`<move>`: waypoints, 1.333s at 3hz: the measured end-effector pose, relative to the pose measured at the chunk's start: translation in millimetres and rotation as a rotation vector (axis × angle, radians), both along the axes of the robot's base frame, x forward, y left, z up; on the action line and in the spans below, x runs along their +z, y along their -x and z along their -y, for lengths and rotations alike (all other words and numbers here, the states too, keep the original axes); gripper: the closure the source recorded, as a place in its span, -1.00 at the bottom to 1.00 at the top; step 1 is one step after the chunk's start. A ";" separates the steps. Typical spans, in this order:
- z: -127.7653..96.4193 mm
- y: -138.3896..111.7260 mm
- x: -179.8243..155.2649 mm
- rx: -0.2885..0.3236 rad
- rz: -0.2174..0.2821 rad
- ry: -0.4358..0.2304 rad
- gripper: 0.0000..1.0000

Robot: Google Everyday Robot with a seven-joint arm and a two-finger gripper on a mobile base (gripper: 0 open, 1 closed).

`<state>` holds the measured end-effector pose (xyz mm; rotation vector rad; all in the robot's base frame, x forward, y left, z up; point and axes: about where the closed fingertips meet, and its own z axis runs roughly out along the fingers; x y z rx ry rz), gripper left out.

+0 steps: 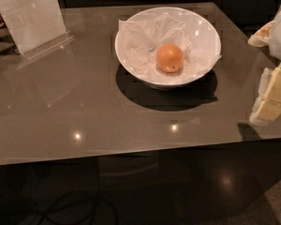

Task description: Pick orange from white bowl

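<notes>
The orange (169,57) is small, round and glossy. It lies near the middle of the white bowl (131,25), on crumpled white paper (145,41). The bowl stands on the far half of a glossy grey-brown table (84,111). My gripper (271,97) shows at the right edge of the camera view as pale, cream-coloured finger parts. It hangs above the table's right edge, well to the right of the bowl and apart from it. Nothing is seen held in it.
A clear acrylic sign stand (30,18) stands at the table's far left corner. The table's front edge runs across the lower middle of the view. Below it is dark floor with a cable (61,210).
</notes>
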<state>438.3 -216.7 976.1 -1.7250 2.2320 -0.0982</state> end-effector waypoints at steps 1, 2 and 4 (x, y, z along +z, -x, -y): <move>0.2 -5.6 -1.1 0.006 0.002 0.002 -1.00; -0.9 -27.5 -7.5 0.037 -0.007 -0.016 -1.00; -26.3 -97.8 -18.3 0.154 -0.014 -0.114 -1.00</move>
